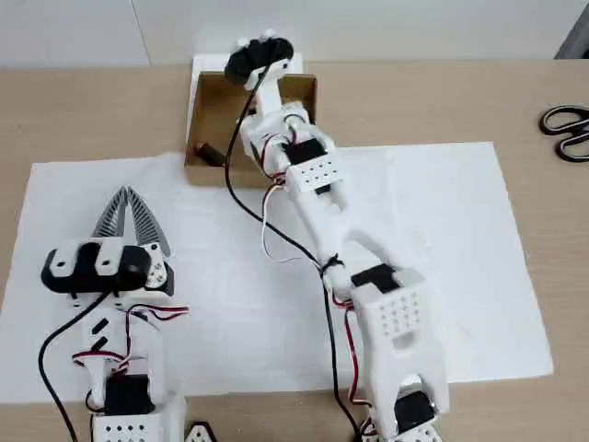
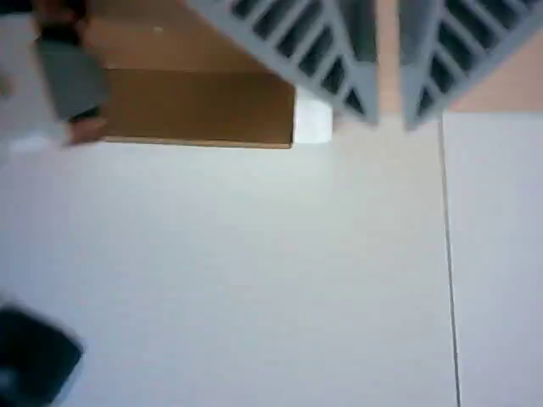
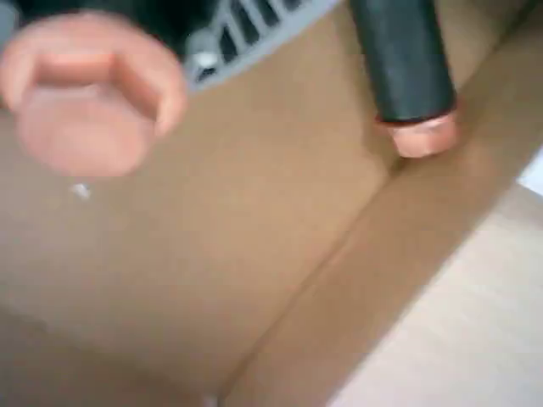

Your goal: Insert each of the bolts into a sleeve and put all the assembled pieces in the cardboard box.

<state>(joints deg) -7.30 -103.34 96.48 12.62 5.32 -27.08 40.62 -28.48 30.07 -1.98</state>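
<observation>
The cardboard box [image 1: 208, 175] stands at the back of the white sheet. My right gripper [image 1: 253, 87] hangs over it, pointing down inside. In the right wrist view a pink hex bolt head [image 3: 89, 93] with dark sleeve behind it sits close up against a grey finger [image 3: 242, 30], held above the box floor [image 3: 212, 246]. A second dark sleeve with a pink bolt end [image 3: 407, 76] lies along the box wall; it is the dark piece [image 1: 207, 150] in the box's front left corner. My left gripper [image 1: 125, 193] rests at the front left, shut and empty, tips [image 2: 390, 119] toward the box [image 2: 195, 106].
A white paper sheet [image 1: 442, 239] covers the middle of the wooden table. Black scissors [image 1: 566, 129] lie at the far right. The right arm's body stretches diagonally across the sheet from the front right to the box.
</observation>
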